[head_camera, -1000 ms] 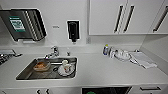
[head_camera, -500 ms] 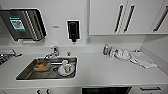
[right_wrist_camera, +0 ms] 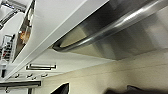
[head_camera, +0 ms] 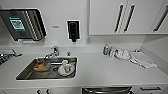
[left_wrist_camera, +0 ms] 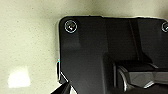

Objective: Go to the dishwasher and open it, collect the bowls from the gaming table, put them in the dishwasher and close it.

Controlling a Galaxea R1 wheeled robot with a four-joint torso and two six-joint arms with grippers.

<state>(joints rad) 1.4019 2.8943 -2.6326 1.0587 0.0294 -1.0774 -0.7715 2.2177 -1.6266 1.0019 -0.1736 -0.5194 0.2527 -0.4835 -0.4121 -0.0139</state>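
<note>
The dishwasher (head_camera: 107,90) sits under the white tabletop (head_camera: 100,70), its dark steel-look front just showing at the bottom edge of the head view, right of the sink and below the counter's front lip. In the right wrist view the same front (right_wrist_camera: 140,37) appears close up, with its long bar handle (right_wrist_camera: 105,30) running across it, just beneath the pale counter edge; the door looks shut against the counter. A white cabinet front with a smaller bar handle (right_wrist_camera: 41,67) lies further along the same run. Neither end effector can be made out clearly, so I cannot tell whether either one's fingers are apart or together. The left wrist view looks down past the robot's dark plate at a pale speckled floor (left_wrist_camera: 27,42) with a bright patch of light on it. On the tabletop, the steel sink (head_camera: 47,68) holds an orange-brown dish (head_camera: 41,66) and some white crockery (head_camera: 65,68), with a tap (head_camera: 53,52) behind it. To the right stand a small bottle (head_camera: 106,50), a heap of white items (head_camera: 121,54) and a folded cloth (head_camera: 143,60). On the wall hang a paper towel dispenser (head_camera: 23,23) and a black soap dispenser (head_camera: 73,30); white upper cabinets (head_camera: 125,16) with dark bar handles fill the upper right.
</note>
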